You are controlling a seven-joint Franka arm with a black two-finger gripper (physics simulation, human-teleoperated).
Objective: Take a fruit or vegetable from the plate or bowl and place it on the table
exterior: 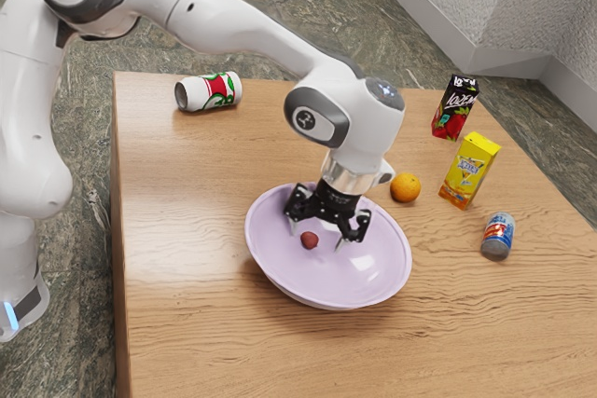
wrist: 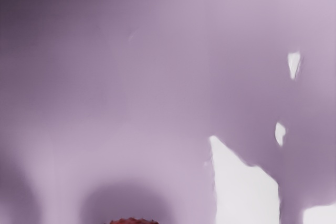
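One small, bumpy, dark-red berry [exterior: 310, 240], probably light, soft and easily bruised, wants a gentle grip around its middle; black two-finger gripper [exterior: 317, 237] stands wide.

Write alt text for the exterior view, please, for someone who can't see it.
A white robot arm reaches over a wooden table, its open fingers down in a wide lilac bowl near a small red fruit. Elsewhere on the table are an orange, a yellow carton, a dark carton and two cans.
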